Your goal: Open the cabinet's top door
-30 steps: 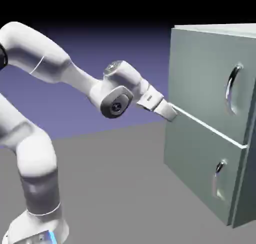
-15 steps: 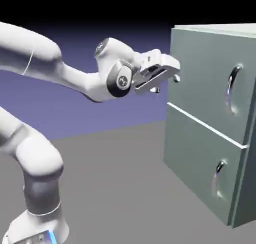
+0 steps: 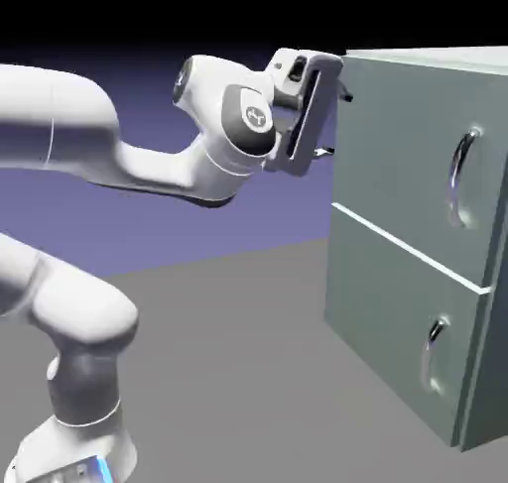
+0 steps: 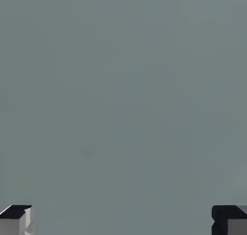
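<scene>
The grey-green cabinet [image 3: 397,273] stands at the exterior view's right. Its top door [image 3: 397,144] lies flush with the front, and its long curved silver handle [image 3: 458,179] is near the door's right side. My gripper [image 3: 335,124] is open, held close to the door's upper left edge, far left of the handle, one finger above the other. Nothing is between the fingers. Flat grey-green cabinet surface [image 4: 123,94] fills the hand view, with the two fingertips [image 4: 15,220] wide apart in the bottom corners.
Below a pale seam sits the shorter lower panel [image 3: 387,322] with a small silver handle [image 3: 434,354]. The grey floor [image 3: 228,372] stretches in front of the cabinet. My arm's base rises at the lower left.
The hand has risen from the seam between the panels to the door's upper left edge. It has also rolled, so its fingers now stand one above the other.
</scene>
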Available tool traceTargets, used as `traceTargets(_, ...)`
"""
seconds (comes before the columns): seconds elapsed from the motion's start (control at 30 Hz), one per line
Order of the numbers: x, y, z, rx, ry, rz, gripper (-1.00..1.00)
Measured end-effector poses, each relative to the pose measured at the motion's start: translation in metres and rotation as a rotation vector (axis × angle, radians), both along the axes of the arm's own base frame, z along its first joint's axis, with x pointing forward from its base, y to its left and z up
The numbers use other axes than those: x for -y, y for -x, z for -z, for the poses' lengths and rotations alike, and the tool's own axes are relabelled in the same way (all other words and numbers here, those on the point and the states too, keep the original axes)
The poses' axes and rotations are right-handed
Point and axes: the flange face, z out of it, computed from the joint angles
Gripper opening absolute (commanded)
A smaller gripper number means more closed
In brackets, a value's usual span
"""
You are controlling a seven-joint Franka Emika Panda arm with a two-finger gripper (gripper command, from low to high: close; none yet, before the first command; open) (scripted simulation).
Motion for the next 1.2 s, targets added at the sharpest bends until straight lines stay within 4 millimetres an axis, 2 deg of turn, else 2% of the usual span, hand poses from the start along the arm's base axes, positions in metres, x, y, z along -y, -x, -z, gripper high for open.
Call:
traceTargets(0.23,0.031,-0.002,-0.002,0.114,0.320,-0.067,0.00)
traceTargets(0.47,0.066,-0.012,0.011,0.204,0.641,-0.104,0.00)
traceTargets(0.73,0.107,-0.035,0.045,0.269,1.010,-0.129,0.00)
traceTargets(1.03,0.145,-0.072,0.107,0.299,1.433,-0.164,0.00)
traceTargets(1.1,0.146,-0.073,0.109,0.299,1.443,-0.165,0.00)
traceTargets(1.2,0.146,-0.105,0.109,0.300,1.442,-0.165,0.00)
